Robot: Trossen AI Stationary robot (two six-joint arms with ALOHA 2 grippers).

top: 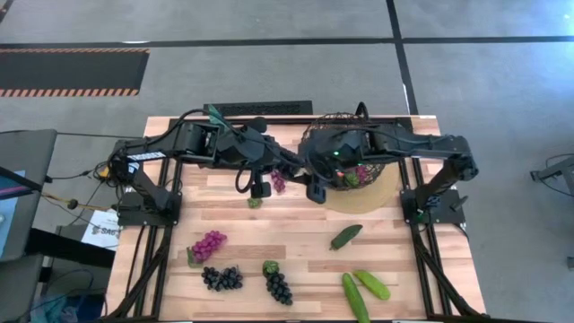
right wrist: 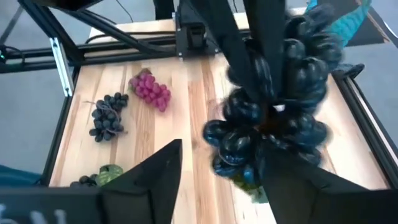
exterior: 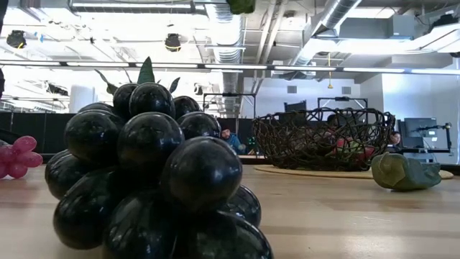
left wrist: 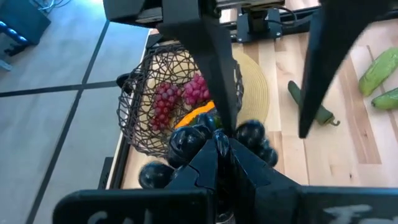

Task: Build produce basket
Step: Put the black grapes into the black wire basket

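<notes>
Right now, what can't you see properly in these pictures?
High view: the right arm covers most of the basket, hiding its contents.
Low view: a close black grape bunch blocks much of the table; neither end effector shows.
Left wrist view: the orange piece in the basket sits partly behind a dark finger; unidentifiable.

7 grape bunches (top: 209, 244), 2 cucumbers (top: 371, 284), 1 dark green pepper, 1 basket (top: 334, 123).
</notes>
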